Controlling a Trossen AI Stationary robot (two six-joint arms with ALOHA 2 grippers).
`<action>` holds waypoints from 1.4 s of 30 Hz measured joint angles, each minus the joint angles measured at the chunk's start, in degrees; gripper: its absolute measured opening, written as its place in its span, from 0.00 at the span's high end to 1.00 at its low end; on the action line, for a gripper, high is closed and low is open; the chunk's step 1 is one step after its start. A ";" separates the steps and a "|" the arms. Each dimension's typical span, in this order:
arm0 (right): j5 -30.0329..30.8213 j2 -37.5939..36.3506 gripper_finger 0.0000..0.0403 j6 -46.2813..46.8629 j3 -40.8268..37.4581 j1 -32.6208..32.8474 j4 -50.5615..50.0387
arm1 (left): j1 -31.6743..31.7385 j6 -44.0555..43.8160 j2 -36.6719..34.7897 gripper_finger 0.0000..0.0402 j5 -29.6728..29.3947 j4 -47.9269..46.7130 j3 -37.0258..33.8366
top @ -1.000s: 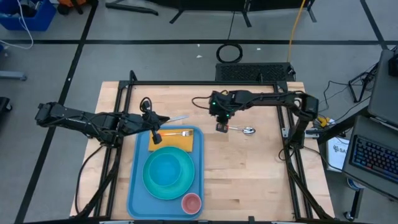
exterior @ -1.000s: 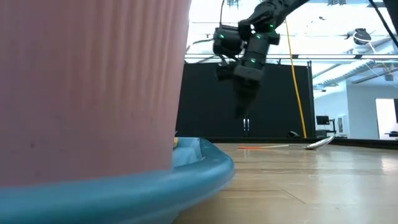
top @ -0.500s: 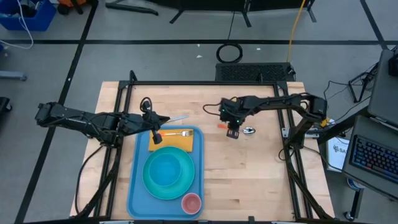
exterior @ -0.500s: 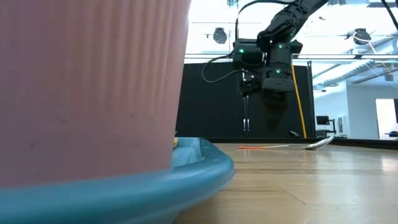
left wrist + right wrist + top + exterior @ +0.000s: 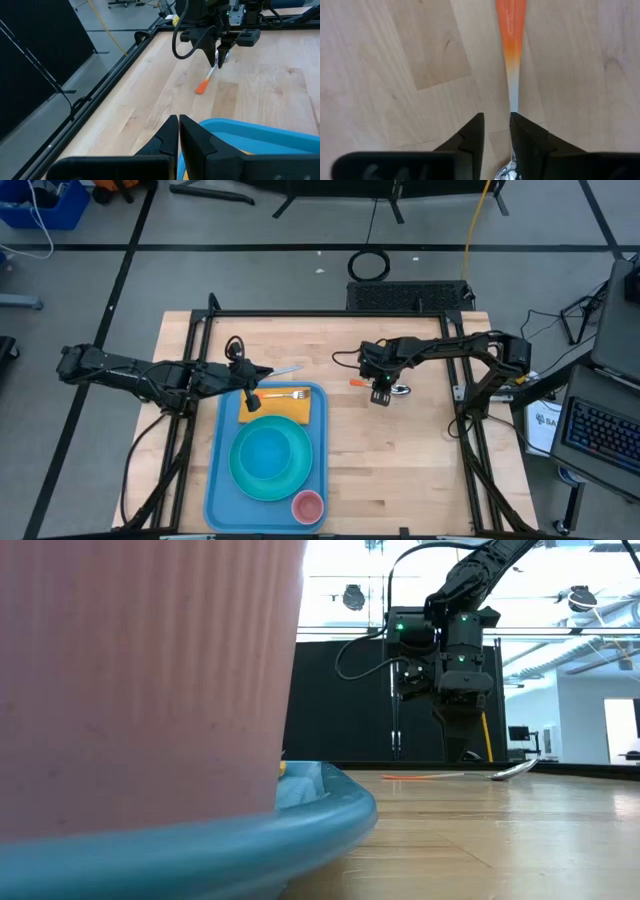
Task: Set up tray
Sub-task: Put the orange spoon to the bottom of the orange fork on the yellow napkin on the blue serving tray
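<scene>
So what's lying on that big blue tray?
On the tray: a turquoise plate, a pink cup, and a fork on a yellow napkin, partly hidden under the plate.

The surface (image 5: 400, 450) is made of light wood boards, with a black frame along its edges. A big light-blue tray (image 5: 218, 490) lies flat on it, on the left half, reaching down to the near edge. Well apart from the tray, on the right half, a spoon (image 5: 398, 390) with an orange handle tip lies flat on the bare wood. A shiny knife (image 5: 285, 370) lies on the wood just behind the far end of the tray.
</scene>
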 joint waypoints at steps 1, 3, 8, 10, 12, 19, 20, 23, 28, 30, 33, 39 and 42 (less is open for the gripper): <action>0.78 0.00 0.77 -0.04 -0.13 0.00 -0.02 | 0.00 0.00 0.00 0.95 0.00 0.00 0.00; 2.78 0.00 0.72 -0.05 -0.18 0.00 -0.11 | 0.00 0.01 0.00 0.95 0.00 0.00 0.00; 2.72 0.00 0.64 -0.18 -0.18 -0.04 -0.45 | 0.00 0.00 0.00 0.95 0.00 0.00 0.00; 2.69 0.01 0.63 0.00 -0.18 -0.02 -1.17 | 0.00 -0.03 0.00 0.95 0.00 0.00 0.00; 2.69 0.02 0.63 0.01 -0.18 -0.02 -1.83 | 0.00 -0.04 0.00 0.95 0.00 0.00 0.00; 2.05 0.03 0.64 0.37 -0.18 -0.04 -1.46 | 0.00 -0.07 0.00 0.95 0.02 -0.02 0.02; 1.31 0.04 0.64 0.38 -0.24 -0.04 -1.27 | 0.00 -0.11 0.00 0.95 0.00 0.00 0.02; -0.81 0.05 0.64 -0.05 -2.21 -0.09 1.48 | 0.00 -0.15 0.02 0.95 0.02 -0.02 0.02; -0.51 -0.17 0.65 0.36 -5.08 -1.02 3.94 | -0.04 -0.17 0.02 0.95 0.02 -0.02 0.02; -0.53 -0.20 0.65 0.13 -5.76 -1.28 5.06 | -0.04 -0.17 0.02 0.95 0.02 0.11 0.02; -0.43 -0.15 0.64 -0.20 -5.99 -1.27 5.28 | -0.04 -0.17 0.02 0.95 0.02 0.26 0.02; -0.22 -1.75 0.66 -1.47 -6.09 -1.16 5.81 | 0.00 -0.17 0.02 0.95 0.00 0.31 0.02; 0.30 -3.47 0.66 -1.17 -6.17 -1.11 5.62 | 0.00 -0.17 0.02 0.95 0.00 0.39 0.02</action>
